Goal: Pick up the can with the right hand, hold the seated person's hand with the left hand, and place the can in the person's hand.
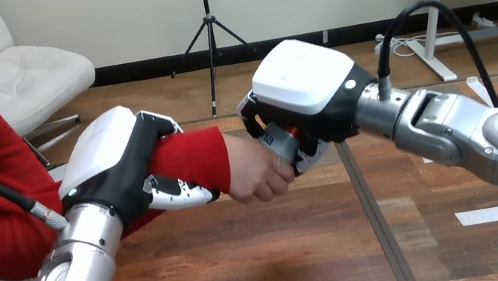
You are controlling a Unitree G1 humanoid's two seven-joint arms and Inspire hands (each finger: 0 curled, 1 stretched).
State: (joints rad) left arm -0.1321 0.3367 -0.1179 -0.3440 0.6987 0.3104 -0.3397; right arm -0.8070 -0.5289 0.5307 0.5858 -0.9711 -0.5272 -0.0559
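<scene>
The robot's left hand [124,165] is clasping the person's forearm [191,158] in its red sleeve, just behind the wrist. Its fingers are curling over the top of the sleeve, and its thumb [178,192] is pressing against the underside. The silver left forearm is rising from the view's lower left corner to that grip.

The robot's right hand [299,94] is reaching in from the right with its white back shell facing up. Its fingers are curling down round the can [284,142], which is sitting in the grasp above the table [251,262], clear of the wood. The can is showing only in part between the black fingers: a grey side with a patch of red. Whatever print the label is carrying is too small to read.

The person's hand [255,174] is sticking out of the red cuff at the middle of the view and is touching the can from the left and below. Its fingers are bending round the can's lower end, right against the robot's fingers, so both the right hand and the person's hand are resting on the can. The two robot hands are standing apart, with the person's wrist and hand between them.

A small white strip [484,216] is lying flat on the wood under the right forearm; any writing on it cannot be made out.
</scene>
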